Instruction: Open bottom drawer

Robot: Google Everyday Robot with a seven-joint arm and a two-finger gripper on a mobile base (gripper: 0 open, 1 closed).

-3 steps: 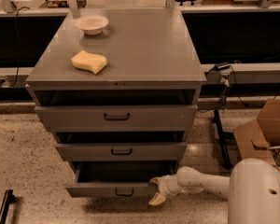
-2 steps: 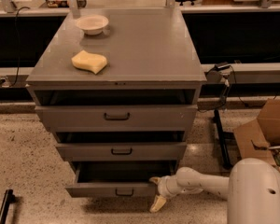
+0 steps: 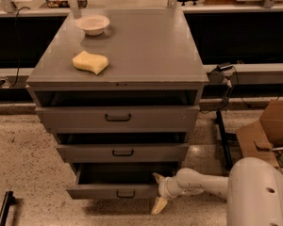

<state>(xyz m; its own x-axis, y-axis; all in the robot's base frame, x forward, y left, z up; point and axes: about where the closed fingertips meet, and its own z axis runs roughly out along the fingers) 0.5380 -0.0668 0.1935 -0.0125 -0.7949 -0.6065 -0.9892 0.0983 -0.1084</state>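
Observation:
The bottom drawer (image 3: pixel 99 191) is the lowest of three grey drawers in the cabinet. It stands pulled out a little, with a dark gap above its slim front, and its small dark bar handle (image 3: pixel 126 193) sits at the centre. My gripper (image 3: pixel 157 192) reaches in from the right on a white arm, at the right end of that drawer front. It is open: one pale fingertip (image 3: pixel 157 177) is above the front's top edge and the other is below it near the floor. I cannot tell whether the fingers touch the drawer.
The top drawer (image 3: pixel 118 118) and middle drawer (image 3: pixel 122 152) also sit slightly out. On the cabinet top are a white bowl (image 3: pixel 93 24) and a yellow sponge (image 3: pixel 90 62). A cardboard box (image 3: pixel 269 133) and a black stand leg (image 3: pixel 223 140) are to the right. The floor is speckled.
The gripper's fingers have spread wider, the lower one dropping toward the floor. The bottom drawer's front has barely moved.

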